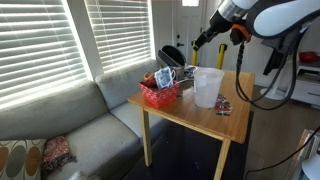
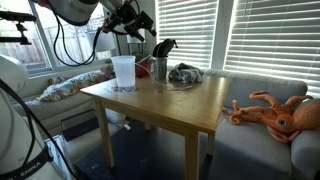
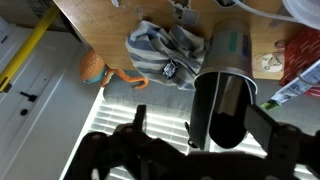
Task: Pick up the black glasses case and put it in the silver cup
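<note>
The black glasses case (image 1: 172, 54) stands on end in the silver cup (image 1: 177, 72) on the wooden table, its upper half sticking out above the rim. Both show in the other exterior view too, the case (image 2: 163, 47) and the cup (image 2: 159, 69). In the wrist view the case (image 3: 226, 112) rises out of the cup (image 3: 226, 52) towards the camera. My gripper (image 3: 200, 120) (image 1: 203, 41) (image 2: 140, 30) is open, its fingers spread to either side of the case and not touching it. In both exterior views it hangs above and beside the case.
A translucent white container (image 1: 207, 86) (image 2: 123, 71) stands on the table next to the cup. A red mesh basket (image 1: 160, 95) holds small items. A striped cloth (image 3: 165, 48) (image 2: 184, 73) lies beside the cup. An orange octopus toy (image 2: 275, 112) lies on the sofa. Window blinds are behind.
</note>
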`<state>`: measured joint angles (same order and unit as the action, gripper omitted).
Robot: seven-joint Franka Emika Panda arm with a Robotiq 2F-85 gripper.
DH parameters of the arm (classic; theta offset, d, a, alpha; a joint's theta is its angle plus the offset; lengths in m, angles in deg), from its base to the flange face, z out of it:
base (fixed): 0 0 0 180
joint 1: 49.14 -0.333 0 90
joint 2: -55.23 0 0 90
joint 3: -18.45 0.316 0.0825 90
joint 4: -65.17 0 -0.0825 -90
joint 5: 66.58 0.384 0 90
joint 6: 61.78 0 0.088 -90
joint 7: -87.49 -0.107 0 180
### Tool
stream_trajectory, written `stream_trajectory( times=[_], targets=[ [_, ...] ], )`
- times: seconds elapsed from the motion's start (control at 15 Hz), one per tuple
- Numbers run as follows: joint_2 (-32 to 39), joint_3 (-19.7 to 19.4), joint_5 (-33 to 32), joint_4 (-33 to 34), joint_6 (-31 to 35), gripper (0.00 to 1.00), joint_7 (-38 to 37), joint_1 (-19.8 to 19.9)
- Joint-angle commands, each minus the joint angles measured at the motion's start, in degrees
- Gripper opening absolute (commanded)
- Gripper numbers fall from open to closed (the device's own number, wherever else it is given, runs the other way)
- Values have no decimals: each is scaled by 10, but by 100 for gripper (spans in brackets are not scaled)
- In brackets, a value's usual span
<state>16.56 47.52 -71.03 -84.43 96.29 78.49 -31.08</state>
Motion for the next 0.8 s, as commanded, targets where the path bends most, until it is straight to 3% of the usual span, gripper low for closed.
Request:
stream_trajectory(
  times=[0.0,0.73],
  targets=[
    [9,-29,-46,1,-2,100,-32,-27],
    [15,-29,-51,1,-2,100,-35,-27]
  ],
)
